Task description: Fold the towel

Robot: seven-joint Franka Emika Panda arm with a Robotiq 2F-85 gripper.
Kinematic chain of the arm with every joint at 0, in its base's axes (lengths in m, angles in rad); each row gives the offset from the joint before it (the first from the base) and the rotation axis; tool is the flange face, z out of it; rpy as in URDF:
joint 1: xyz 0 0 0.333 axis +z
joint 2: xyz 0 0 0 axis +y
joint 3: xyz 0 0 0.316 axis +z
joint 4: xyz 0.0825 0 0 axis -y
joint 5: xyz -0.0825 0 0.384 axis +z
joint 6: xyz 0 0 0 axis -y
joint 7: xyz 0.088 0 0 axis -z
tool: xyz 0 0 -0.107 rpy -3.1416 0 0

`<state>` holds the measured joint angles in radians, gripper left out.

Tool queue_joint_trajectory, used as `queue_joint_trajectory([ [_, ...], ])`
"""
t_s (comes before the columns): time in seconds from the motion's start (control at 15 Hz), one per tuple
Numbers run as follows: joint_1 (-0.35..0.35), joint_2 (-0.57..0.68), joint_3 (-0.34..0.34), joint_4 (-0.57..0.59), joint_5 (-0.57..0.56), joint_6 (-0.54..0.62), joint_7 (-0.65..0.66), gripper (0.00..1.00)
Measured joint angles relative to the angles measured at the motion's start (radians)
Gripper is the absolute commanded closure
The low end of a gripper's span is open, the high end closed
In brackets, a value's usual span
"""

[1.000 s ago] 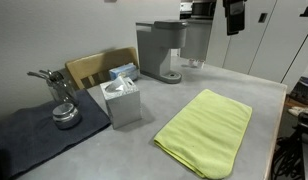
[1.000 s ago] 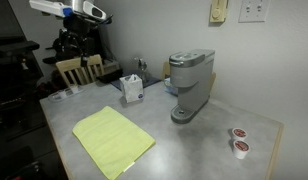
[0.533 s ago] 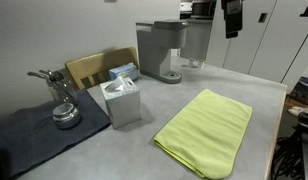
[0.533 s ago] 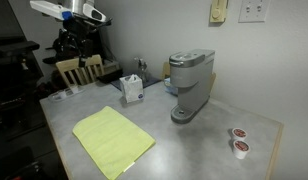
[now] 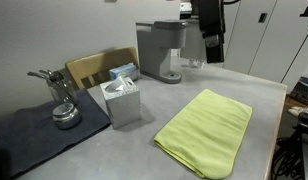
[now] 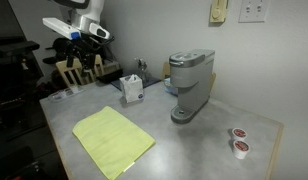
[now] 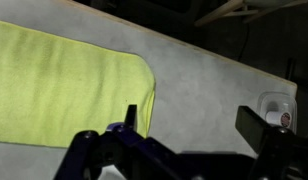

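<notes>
One grey desk (image 5: 159,105) under everything. On it, lying flat, lime towel (image 5: 206,130), well apart from grey coffee machine (image 5: 162,50) at the back and from grey tissue box (image 5: 122,102) on the edge of a dark mat (image 5: 34,135). Above the desk, clear of the towel, hand (image 5: 212,48), fingers (image 7: 82,150) spread wide, holding nothing. Two small pods (image 6: 237,141) near a desk corner.
</notes>
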<state>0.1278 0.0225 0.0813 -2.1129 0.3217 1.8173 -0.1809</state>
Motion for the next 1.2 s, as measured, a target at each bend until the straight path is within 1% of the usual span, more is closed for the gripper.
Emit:
queue_joint_trajectory([
  [0.2,0.001,0.059,0.020,0.011,-0.001,0.055,0.040,0.00],
  [0.47,0.009,0.120,0.036,0.013,-0.004,0.179,0.141,0.00],
  [0.53,0.011,0.132,0.039,0.014,-0.005,0.195,0.161,0.00],
  [0.73,0.013,0.151,0.042,0.021,-0.005,0.201,0.177,0.00],
  [1.2,0.013,0.151,0.042,0.026,-0.005,0.201,0.178,0.00],
])
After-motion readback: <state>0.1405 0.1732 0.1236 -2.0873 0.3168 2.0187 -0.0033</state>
